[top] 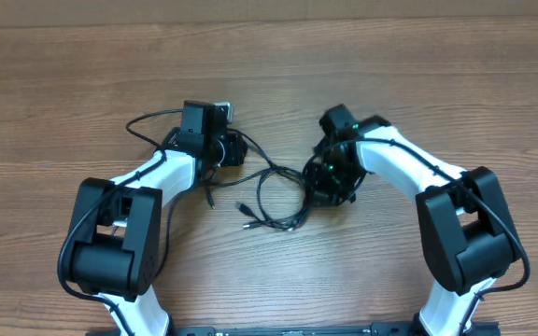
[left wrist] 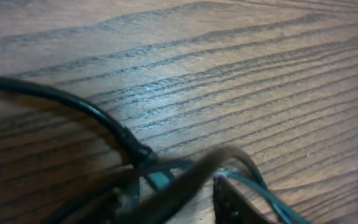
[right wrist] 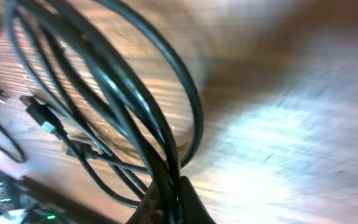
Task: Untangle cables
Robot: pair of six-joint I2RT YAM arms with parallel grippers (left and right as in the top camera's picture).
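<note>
With right gripper [top: 328, 187] pinching limp, light cables [top: 271, 203], likely gripping best mid-strand close beside it; left gripper [top: 224, 149] partly open, closing.

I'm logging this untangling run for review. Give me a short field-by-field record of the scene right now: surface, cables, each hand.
surface: brown wood-grain table
cables: thin black cables in loose overlapping loops between the two arms, not yet separated
plug ends: small plug tips lying free on the table at the near side of the loops
left hand: low over the left end of the cables; partly open, closing
right hand: shut on a bunch of strands at the right end of the loops
</note>
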